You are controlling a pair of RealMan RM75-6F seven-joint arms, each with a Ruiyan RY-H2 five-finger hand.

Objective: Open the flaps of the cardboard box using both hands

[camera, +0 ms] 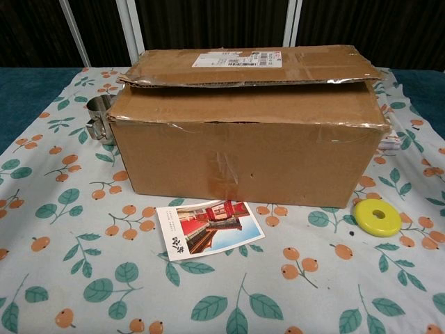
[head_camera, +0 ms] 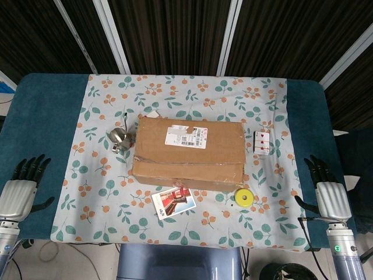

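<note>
A brown cardboard box (head_camera: 187, 153) (camera: 247, 132) sits in the middle of the floral cloth, its top flaps folded down and closed, with a white shipping label (head_camera: 186, 137) on the far flap. My left hand (head_camera: 22, 188) hovers at the table's left edge, fingers spread, holding nothing. At the right edge my right hand (head_camera: 327, 189) is likewise spread and empty. Both hands are well away from the box. Neither hand shows in the chest view.
A metal cup (head_camera: 119, 139) (camera: 101, 120) stands left of the box. A postcard (head_camera: 172, 202) (camera: 208, 227) and a yellow ring (head_camera: 243, 198) (camera: 376, 217) lie in front of it. Playing cards (head_camera: 261, 142) lie to its right.
</note>
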